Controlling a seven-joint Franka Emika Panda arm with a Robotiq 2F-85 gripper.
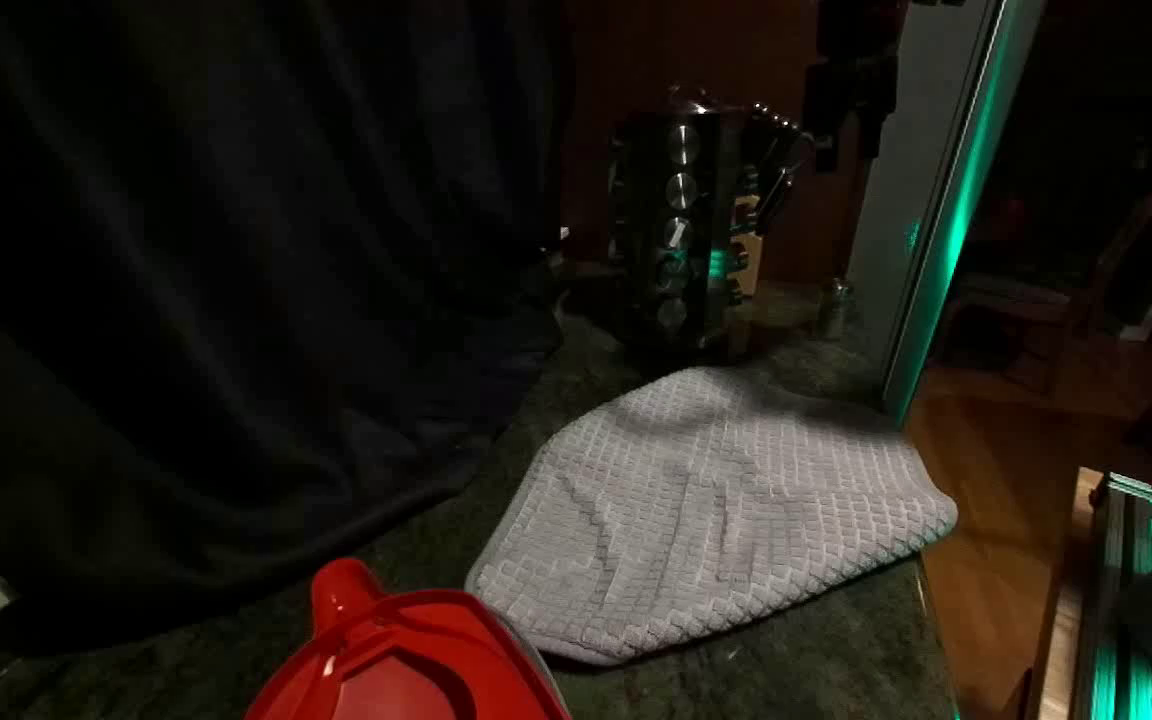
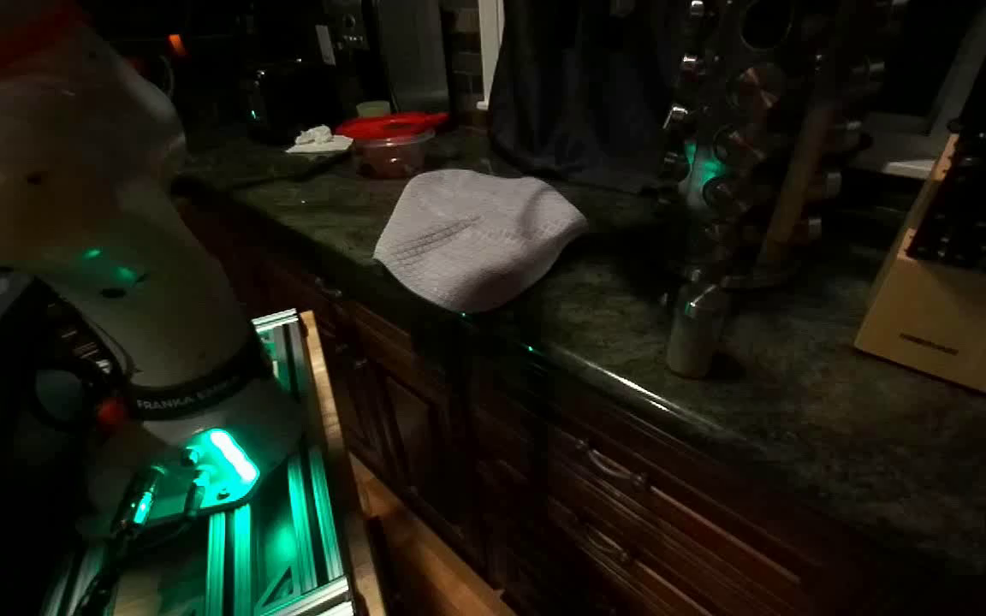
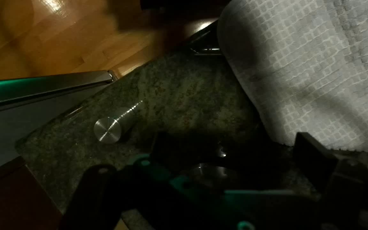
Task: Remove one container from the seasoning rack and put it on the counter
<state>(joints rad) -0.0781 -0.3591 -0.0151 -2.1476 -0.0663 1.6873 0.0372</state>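
On the dark table (image 2: 827, 402), near the seasoning rack (image 1: 710, 190): below the end effector (image 3: 231, 140) with fingers spread well apart, and leftward of it in the wrist view, a lone container (image 2: 695, 338), long axis upright. Apparently placed; next, probably, just withdrawing.

The seasoning rack (image 1: 714, 190) looks like dark, glossy metal; the jar lids (image 1: 683, 145) on it are shiny, silvery metal. Under the rack, the counter (image 2: 810, 411) is polished, speckled and stone-like. Near the rack stand a small metal-lidded container (image 3: 112, 127) and a knife block (image 2: 934, 304) of smooth, matt pale wood. Also near it, a matt cloth (image 1: 706, 510) has a rough, waffle-like weave; beside the rack hangs a dark drape (image 1: 236, 300) with a soft sheen, and well apart from it is a glossy red plastic object (image 1: 406, 670)
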